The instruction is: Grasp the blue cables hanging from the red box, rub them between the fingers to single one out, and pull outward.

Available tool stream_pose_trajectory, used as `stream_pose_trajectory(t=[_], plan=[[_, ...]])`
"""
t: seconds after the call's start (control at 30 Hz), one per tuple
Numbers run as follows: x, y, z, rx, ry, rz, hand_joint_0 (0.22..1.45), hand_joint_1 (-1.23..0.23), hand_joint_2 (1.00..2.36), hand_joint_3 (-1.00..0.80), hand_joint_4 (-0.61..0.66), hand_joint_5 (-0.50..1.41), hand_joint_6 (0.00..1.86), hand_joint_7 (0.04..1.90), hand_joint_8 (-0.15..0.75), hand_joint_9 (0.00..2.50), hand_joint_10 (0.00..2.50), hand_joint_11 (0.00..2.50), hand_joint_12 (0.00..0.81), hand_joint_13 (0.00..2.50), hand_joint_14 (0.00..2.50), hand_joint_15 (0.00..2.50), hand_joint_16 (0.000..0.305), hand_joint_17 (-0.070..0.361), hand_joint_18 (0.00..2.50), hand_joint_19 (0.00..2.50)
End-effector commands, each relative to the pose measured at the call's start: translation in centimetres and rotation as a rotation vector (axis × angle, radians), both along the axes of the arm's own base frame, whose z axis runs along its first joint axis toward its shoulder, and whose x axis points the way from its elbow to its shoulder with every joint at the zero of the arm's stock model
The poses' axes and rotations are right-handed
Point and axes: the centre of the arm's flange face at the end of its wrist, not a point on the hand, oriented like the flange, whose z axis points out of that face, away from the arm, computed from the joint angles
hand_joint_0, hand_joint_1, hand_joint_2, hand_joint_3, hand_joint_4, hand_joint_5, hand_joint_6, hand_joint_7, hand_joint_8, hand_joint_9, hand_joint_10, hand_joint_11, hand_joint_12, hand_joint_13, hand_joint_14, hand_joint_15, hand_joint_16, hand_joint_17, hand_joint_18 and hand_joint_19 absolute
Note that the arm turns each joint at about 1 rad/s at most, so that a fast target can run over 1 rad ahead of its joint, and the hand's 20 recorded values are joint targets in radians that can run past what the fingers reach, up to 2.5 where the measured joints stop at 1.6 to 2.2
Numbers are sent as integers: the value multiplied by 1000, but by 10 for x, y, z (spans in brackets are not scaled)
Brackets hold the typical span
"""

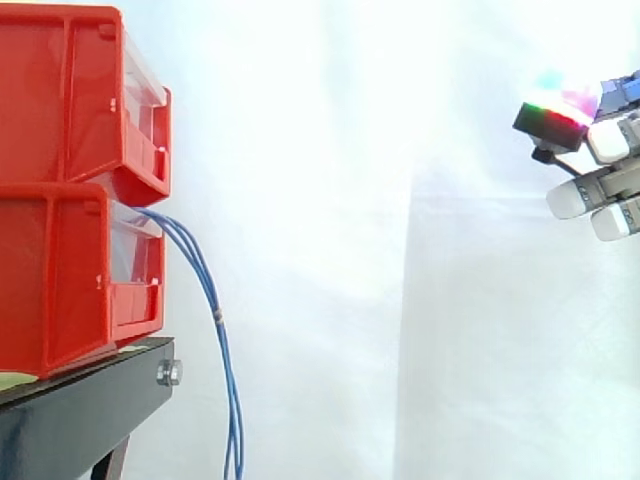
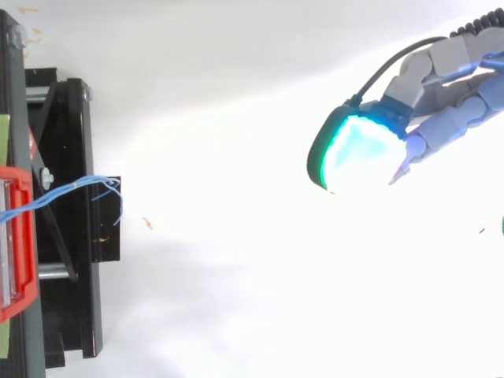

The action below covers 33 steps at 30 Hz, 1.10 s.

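Distance is what we notice first: the robot hand [image 1: 600, 185] hangs at the right edge of the side view, well apart from the blue cables [image 1: 218, 330]. We see its fingers stretched toward the left and relaxed, holding nothing; from above, one fingertip pad [image 2: 358, 153] glows cyan-green. The blue cables leave the front of the lower red bin [image 1: 60, 280], just under the upper red bin [image 1: 70, 90], and droop together past the edge of the black stand [image 1: 80, 410]. Behind everything we see a white curtain [image 1: 330, 200].
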Motion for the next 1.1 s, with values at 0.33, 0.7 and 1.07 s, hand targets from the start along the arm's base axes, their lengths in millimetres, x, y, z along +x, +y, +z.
stream_pose_trajectory(t=[0.33, 0.7, 1.07], plan=[[1, 1, 0, -12, -6, -4, 573, -624, 1007, -399, 238, -147, 502, 750, 272, 789, 9, 196, 348, 468, 5, 146, 48, 107, 282, 204], [22, 7, -54, 14, 53, -7, 573, -624, 1007, -402, 228, -147, 502, 745, 257, 789, 7, 184, 341, 485, 6, 139, 48, 107, 300, 200], [42, 12, -80, 7, 7, -24, 571, -627, 1007, -406, 219, -149, 502, 737, 238, 787, 6, 166, 325, 480, 5, 129, 47, 105, 302, 195]])
